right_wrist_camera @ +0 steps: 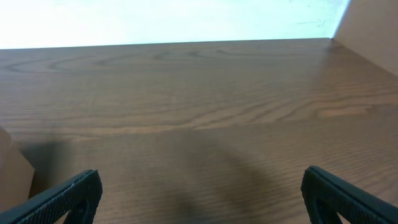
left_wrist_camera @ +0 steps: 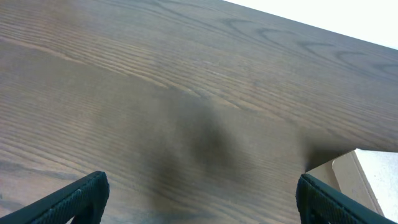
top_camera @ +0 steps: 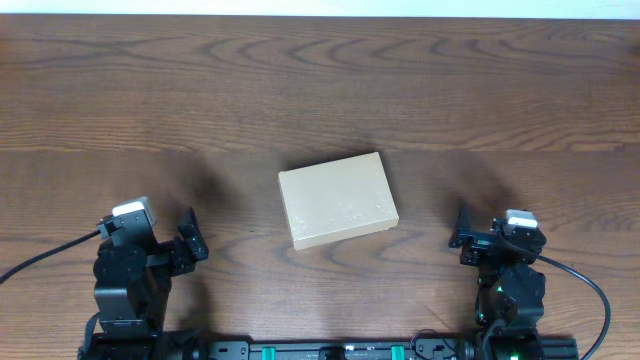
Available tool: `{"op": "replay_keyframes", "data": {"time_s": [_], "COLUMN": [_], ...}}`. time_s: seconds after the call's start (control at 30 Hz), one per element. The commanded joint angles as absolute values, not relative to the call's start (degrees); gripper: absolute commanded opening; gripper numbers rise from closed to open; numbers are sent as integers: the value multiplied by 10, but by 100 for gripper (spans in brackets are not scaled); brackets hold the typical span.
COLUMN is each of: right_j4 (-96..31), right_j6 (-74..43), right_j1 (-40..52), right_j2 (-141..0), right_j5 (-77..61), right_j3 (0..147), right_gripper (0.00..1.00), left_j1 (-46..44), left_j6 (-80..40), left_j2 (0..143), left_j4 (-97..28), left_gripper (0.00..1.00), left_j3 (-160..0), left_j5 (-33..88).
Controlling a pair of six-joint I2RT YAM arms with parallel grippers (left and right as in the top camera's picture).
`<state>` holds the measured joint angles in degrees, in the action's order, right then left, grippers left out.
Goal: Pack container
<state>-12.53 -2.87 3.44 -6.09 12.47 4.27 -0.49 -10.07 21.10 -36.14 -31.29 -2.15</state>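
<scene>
Left gripper (top_camera: 192,237), right gripper (top_camera: 462,238) — jaws apart, empty, flanking the container (top_camera: 338,200) — lid shut, centred on table (top_camera: 320,80), presumably within either arm's reach.

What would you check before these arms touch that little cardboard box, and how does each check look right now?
1. Container lying between both arms: ok.
2. Container open for packing: not ok, it looks shut flat.
3. Left gripper open and empty: ok.
4. Right gripper open and empty: ok.
5. What is inside the container: cannot tell, it is shut.
6. Things to pack in view: not ok, none shows on the table.
</scene>
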Motion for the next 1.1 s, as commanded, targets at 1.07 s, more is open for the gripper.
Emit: {"op": "replay_keyframes", "data": {"time_s": [1.07], "right_j4": [-123], "right_j6": [-41], "right_j1": [30], "right_j2": [-55], "right_j5": [131], "right_j3": [39], "right_gripper": [99], "left_j1": [-4], "left_j6": [-32], "left_j2": [133], "left_j4": [-301], "left_gripper": [95], "left_j3": [-254], "left_j5": [11]}}
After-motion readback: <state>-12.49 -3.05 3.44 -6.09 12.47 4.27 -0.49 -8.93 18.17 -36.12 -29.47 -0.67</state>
